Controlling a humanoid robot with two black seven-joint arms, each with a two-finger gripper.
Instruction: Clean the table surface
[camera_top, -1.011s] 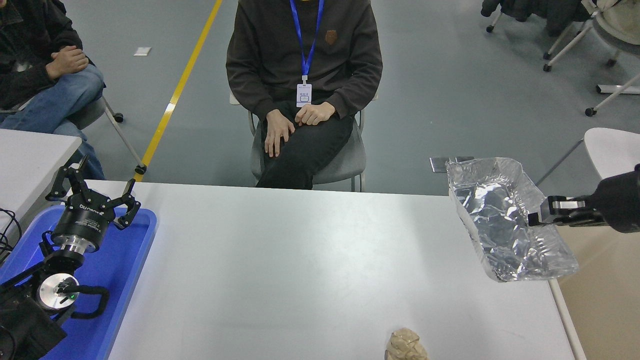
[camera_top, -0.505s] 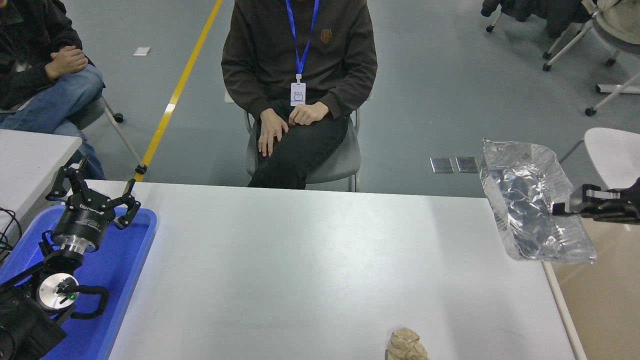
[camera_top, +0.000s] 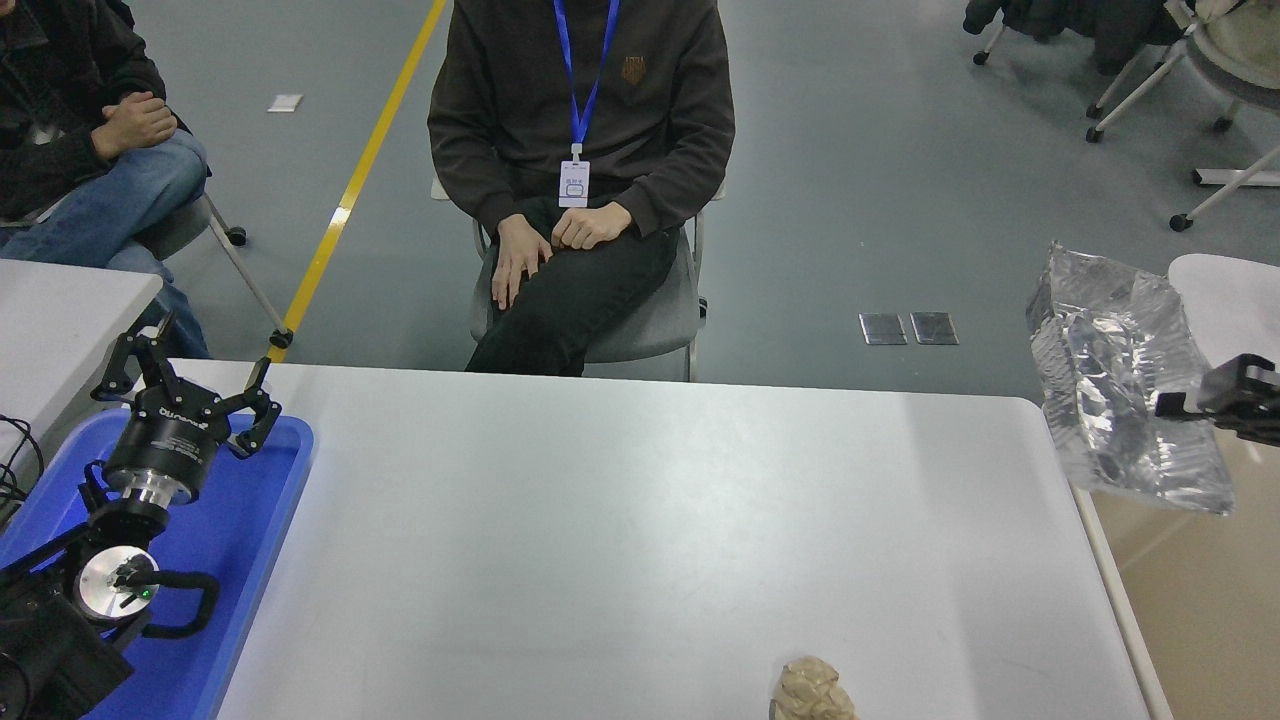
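Table surface (camera_top: 620, 530) fills the middle and lower part of the head view, mostly bare. Right gripper (camera_top: 1175, 405) comes in from the right edge, past the table's right end, pinched on the edge of a clear crinkled plastic bag (camera_top: 1120, 400); the bag hangs off the table, over the beige bin (camera_top: 1200, 600) that stands beside the table's right edge. Jaws look clamped on the film, though only a sliver of the gripper shows. Left gripper (camera_top: 185, 395) sits parked at the table's left end over the blue tray (camera_top: 250, 560), fingers spread wide, holding nothing. One crumpled tan wad (camera_top: 812, 690) lies on the table's near edge, right of centre, partly cut off by the frame bottom. A seated person (camera_top: 580, 180) is behind the table's far side, hands on lap, well clear; a second person sits by the table's far left corner. Step in hand reads as carrying the bag to the bin for disposal. To do it well: get the whole bag inside the bin's rim before letting go, since thin film drifts and can catch on the table edge; lower it rather than dropping from height; spread the jaws fully, as film can cling to the pads. After that, the tan wad looks like the remaining item on the table.
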